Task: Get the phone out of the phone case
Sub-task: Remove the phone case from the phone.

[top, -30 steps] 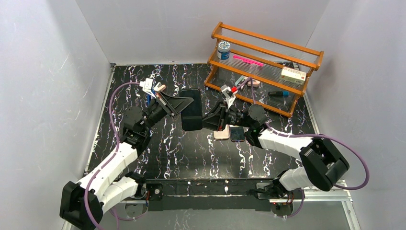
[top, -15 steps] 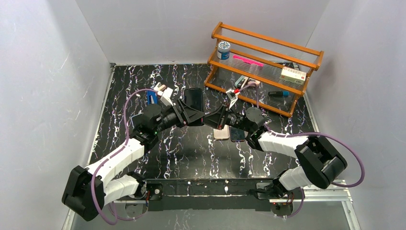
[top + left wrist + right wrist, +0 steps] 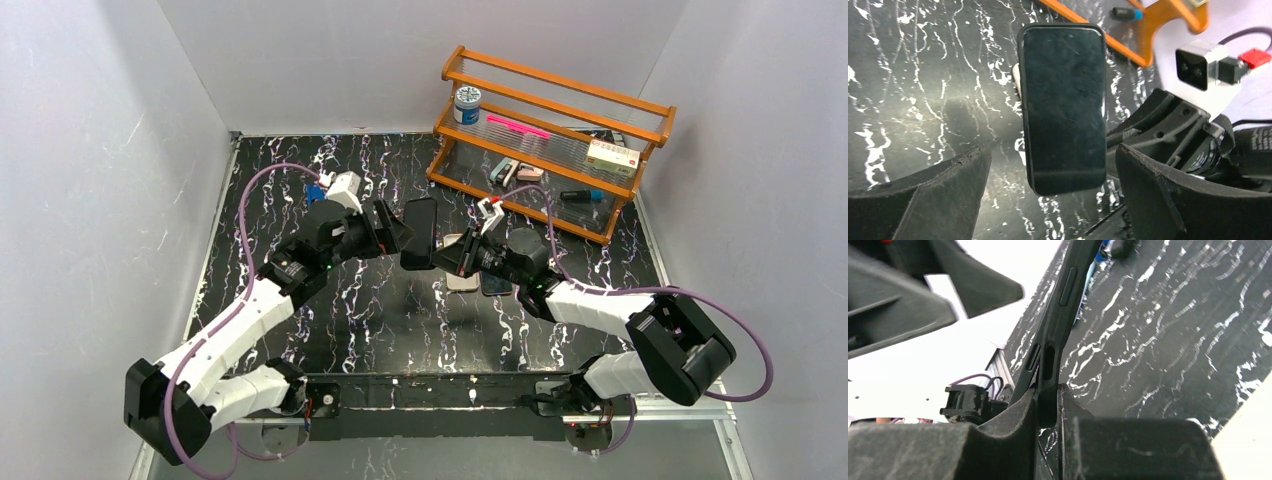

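Note:
The phone, dark screen inside its black phone case (image 3: 1063,107), is held above the table, its face seen from above (image 3: 419,233). My right gripper (image 3: 1049,407) is shut on the case's long edge, which is pinched between both pads (image 3: 447,257). Whether the phone has lifted from the case anywhere I cannot tell. My left gripper (image 3: 1052,157) faces the screen with its jaws spread wide; the phone's lower end sits between the fingertips (image 3: 975,162) without touching either. From above, the left gripper (image 3: 398,236) stands just left of the phone.
Two other phones (image 3: 463,279) (image 3: 497,280) lie flat on the marble table (image 3: 350,310) under the right arm. A wooden rack (image 3: 610,215) with small items stands at the back right, a tin (image 3: 467,103) on its top shelf.
My left gripper has let go of the phone and opened wide. Both arms came lower, and the phone is now held by the right gripper alone.

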### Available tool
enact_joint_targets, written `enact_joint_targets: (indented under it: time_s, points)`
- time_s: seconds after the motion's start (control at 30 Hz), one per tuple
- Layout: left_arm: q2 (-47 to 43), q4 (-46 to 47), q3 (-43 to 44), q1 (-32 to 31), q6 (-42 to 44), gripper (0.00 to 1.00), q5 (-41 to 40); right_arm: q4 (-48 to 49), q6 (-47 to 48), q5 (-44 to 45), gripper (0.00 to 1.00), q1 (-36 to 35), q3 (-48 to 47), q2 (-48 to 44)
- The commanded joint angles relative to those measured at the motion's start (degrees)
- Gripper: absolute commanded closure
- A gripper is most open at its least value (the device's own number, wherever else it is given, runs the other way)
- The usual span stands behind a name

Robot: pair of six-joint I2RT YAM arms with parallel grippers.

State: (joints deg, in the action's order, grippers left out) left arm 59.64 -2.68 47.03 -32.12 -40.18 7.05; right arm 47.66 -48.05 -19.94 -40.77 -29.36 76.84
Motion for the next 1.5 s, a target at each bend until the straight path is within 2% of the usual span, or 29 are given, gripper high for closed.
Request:
enact_joint_targets:
  time_s: [0.0,0.23,0.37,0.5,0.87,1.23,1.47]
  points:
    - [-0.2,-11.8,5.8,-7.0,11.5,0.08,-14.1,-3.1,-2.6,4.7,0.99,0.1,-3.2,-2.2]
    - [5.7,-16.2,11.1,-20.8,19.1,0.11,-29.7,-9.9,-4.9,7.7,0.99,-0.1,-5.0,-2.7]
    - [10.4,-17.7,13.4,-27.1,22.0,0.21,-38.6,-11.3,-5.5,7.9,0.99,-0.2,-5.7,-2.7]
    - [14.6,-18.1,15.2,-30.7,24.2,0.28,-45.0,-10.9,-6.2,7.2,0.99,-0.4,-6.0,-2.2]
    - [20.6,-17.9,16.5,-33.2,26.8,0.46,-53.6,-10.1,-7.2,5.9,0.99,-0.8,-5.9,-2.2]
    - [24.4,-15.3,14.9,-33.4,29.8,0.48,-57.9,-7.9,-10.0,3.5,0.99,-0.9,-5.8,-2.8]
    - [25.7,-9.7,13.6,-33.4,32.1,0.57,-60.3,-7.6,-11.4,2.4,0.99,-1.5,-6.0,-3.8]
